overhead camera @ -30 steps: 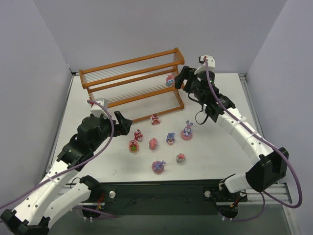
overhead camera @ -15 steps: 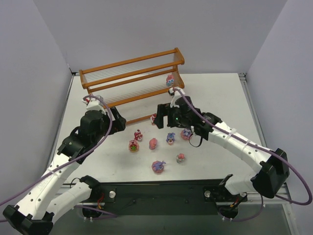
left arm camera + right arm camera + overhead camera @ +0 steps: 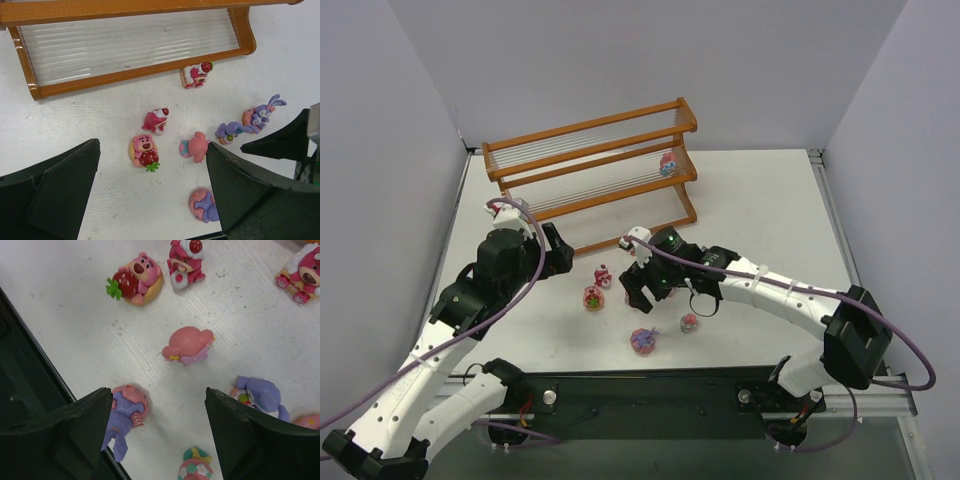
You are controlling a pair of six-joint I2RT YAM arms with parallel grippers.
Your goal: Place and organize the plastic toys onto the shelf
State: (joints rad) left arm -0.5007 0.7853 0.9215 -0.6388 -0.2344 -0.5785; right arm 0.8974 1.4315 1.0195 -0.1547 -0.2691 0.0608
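Right gripper (image 3: 640,287), jaws wide and empty, covering some plastic toys (image 3: 593,297) overhead; left gripper (image 3: 562,254) jaws wide too; shelf (image 3: 590,127) at 12 o'clock.

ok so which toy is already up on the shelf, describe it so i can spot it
Start at the orange-brown wooden shelf at the back of the white table. On its middle tier, close to the right end as seen from above, stands a small pink and blue toy. It is the only one on the shelf; the others in view are down on the table in front.
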